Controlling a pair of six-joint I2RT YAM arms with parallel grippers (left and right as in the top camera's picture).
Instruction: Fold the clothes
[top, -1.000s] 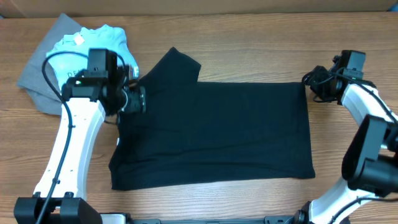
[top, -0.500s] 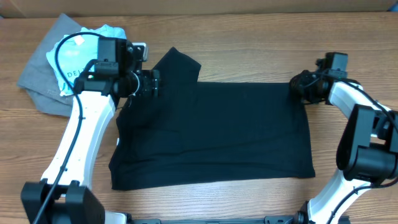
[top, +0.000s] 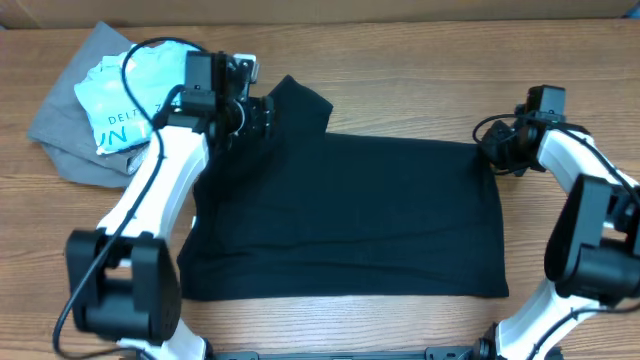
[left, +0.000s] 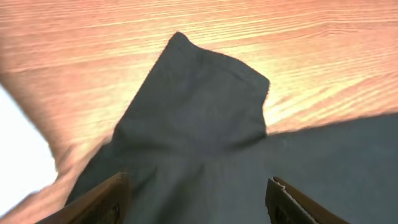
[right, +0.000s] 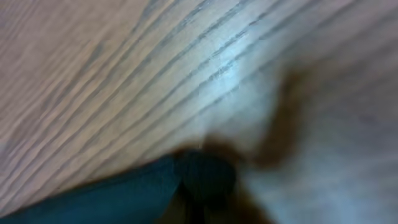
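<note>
The right hand clenches at the shirt corner (hold unclear), the left hand hangs released; a thin pinch could slip.

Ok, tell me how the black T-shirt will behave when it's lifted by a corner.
Probably floppy: the black T-shirt lies flat and thin on the table, so it should drape and sag from any held corner. Likely light for its size, being thin cloth. Pushed, it would probably bunch rather than slide whole, as its faint creases suggest.
</note>
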